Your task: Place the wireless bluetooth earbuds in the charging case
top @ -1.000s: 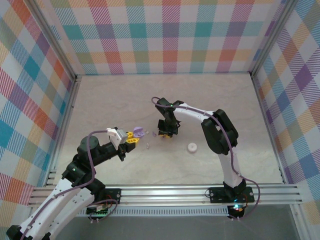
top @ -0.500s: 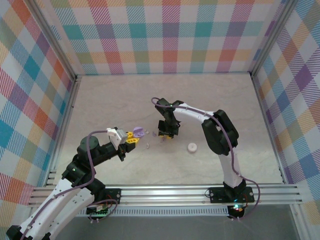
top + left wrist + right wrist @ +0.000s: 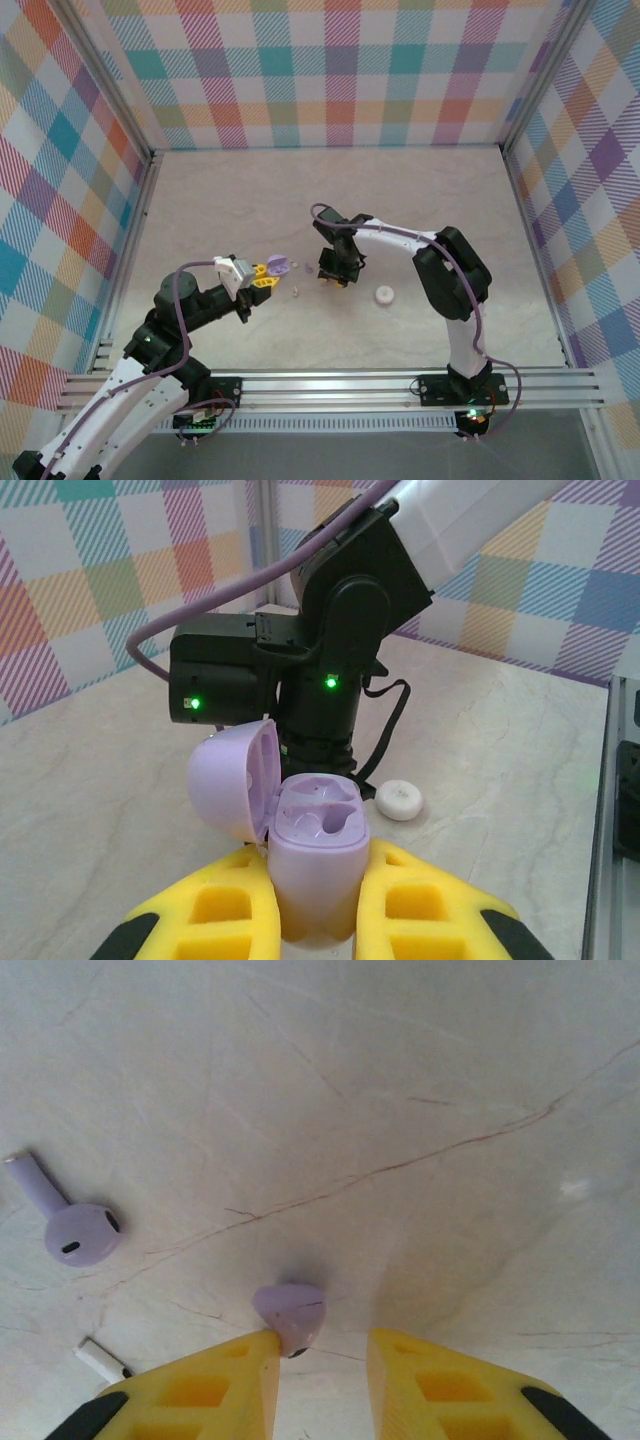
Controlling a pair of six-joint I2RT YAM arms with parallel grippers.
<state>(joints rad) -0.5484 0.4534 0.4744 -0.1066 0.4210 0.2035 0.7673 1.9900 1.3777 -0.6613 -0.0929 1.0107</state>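
Note:
My left gripper (image 3: 315,920) is shut on the pale purple charging case (image 3: 318,855) and holds it upright above the table. Its lid (image 3: 232,785) is swung open to the left, and both sockets are bare. From above, the case (image 3: 279,266) hangs left of my right gripper (image 3: 333,272). The right gripper (image 3: 322,1345) is open and points down at the table. One pale purple earbud (image 3: 290,1317) lies at the tip of its left finger (image 3: 215,1380), apart from the right finger. A second purple earbud (image 3: 72,1222) lies farther left. A white earbud (image 3: 103,1360) lies at the lower left.
A small round white disc (image 3: 384,294) lies on the table right of the right gripper, also in the left wrist view as the white disc (image 3: 399,800). The right arm's black wrist (image 3: 320,670) stands close behind the held case. Plaid walls (image 3: 340,80) enclose the table.
The right wrist has shifted a little nearer and rightward over the purple earbud. The left arm and the case have stayed still.

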